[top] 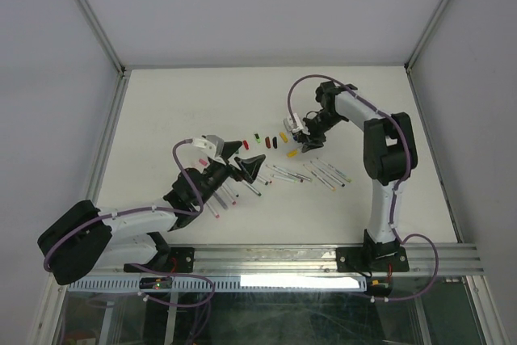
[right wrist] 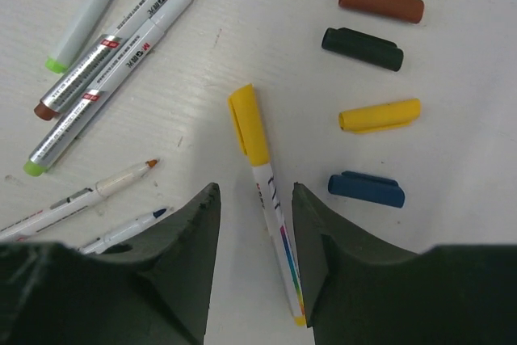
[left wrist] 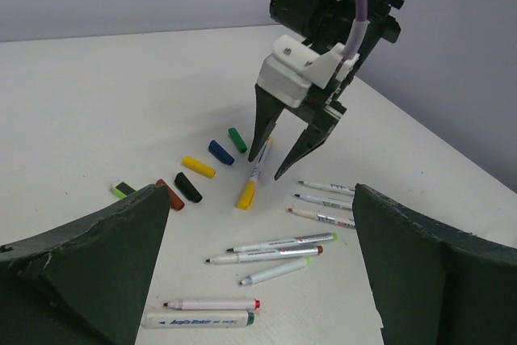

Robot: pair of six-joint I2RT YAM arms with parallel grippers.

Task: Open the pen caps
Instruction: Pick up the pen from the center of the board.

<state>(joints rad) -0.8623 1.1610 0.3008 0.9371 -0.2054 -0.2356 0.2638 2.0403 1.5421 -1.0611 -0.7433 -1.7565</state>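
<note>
A white table point(top: 202, 111) stands enclosed by plain grey walls point(top: 242, 6), with aluminium posts point(top: 89, 14) at its far corners.

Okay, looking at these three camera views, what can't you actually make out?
- Top view: the pen caps are too small to count surely; the left gripper covers parts of nearby pens.
- Right wrist view: the yellow-capped pen runs beside the right finger; touching or not, unclear.
- Left wrist view: a green cap is partly hidden behind the left finger.
</note>
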